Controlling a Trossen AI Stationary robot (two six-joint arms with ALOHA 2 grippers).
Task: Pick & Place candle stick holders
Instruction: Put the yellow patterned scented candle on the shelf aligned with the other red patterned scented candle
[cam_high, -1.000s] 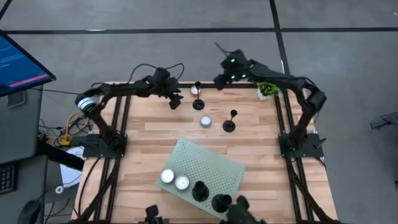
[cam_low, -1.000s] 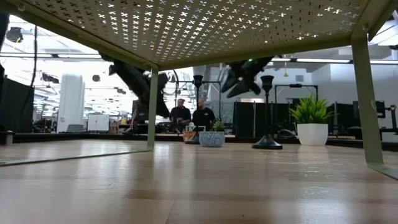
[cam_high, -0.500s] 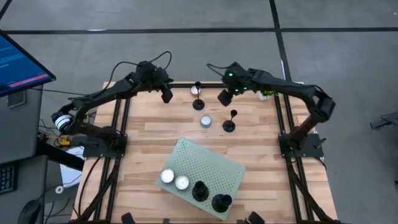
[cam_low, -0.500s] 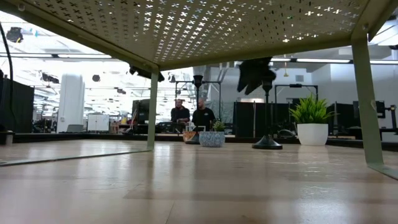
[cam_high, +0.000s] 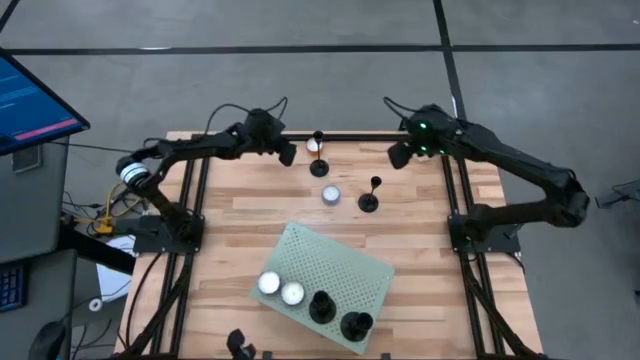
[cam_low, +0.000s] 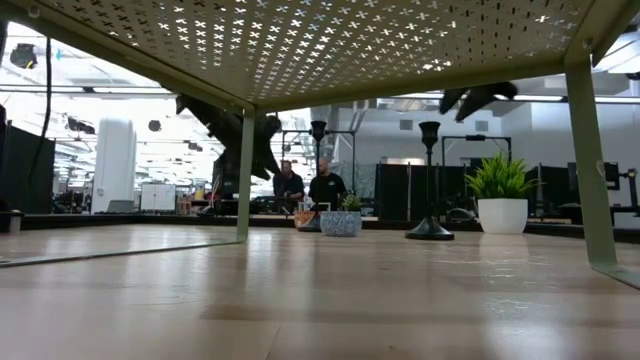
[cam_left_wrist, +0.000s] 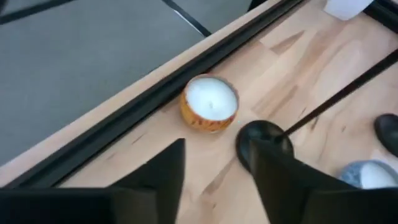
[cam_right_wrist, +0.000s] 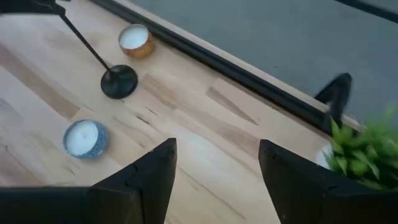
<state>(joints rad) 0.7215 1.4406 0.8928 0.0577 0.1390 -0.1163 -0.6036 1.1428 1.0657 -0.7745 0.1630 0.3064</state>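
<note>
Two black candle stick holders stand on their round bases on the wood table: one near the far edge (cam_high: 319, 165), one right of the middle (cam_high: 369, 203). Two more (cam_high: 322, 307) (cam_high: 355, 325) stand on the green perforated shelf (cam_high: 340, 262). My left gripper (cam_high: 286, 153) hovers open just left of the far holder; its wrist view shows that holder's base (cam_left_wrist: 264, 138) beside one finger. My right gripper (cam_high: 398, 155) hangs open over the far right corner, away from the holders (cam_right_wrist: 119, 81). Neither gripper (cam_left_wrist: 214, 177) (cam_right_wrist: 214, 171) has anything between its fingers.
An orange tealight (cam_high: 314, 146) sits by the far holder and a blue-grey one (cam_high: 331, 195) between the two table holders. Two white candles (cam_high: 268, 283) (cam_high: 292, 293) rest on the shelf. A small potted plant (cam_right_wrist: 367, 143) stands at the far right corner. People sit beyond the table (cam_low: 305, 185).
My right gripper has drawn back from beside the far holder toward the table's right edge and risen. My left gripper swung away toward the far left corner, then came back beside the far holder. The holders and candles have not moved.
</note>
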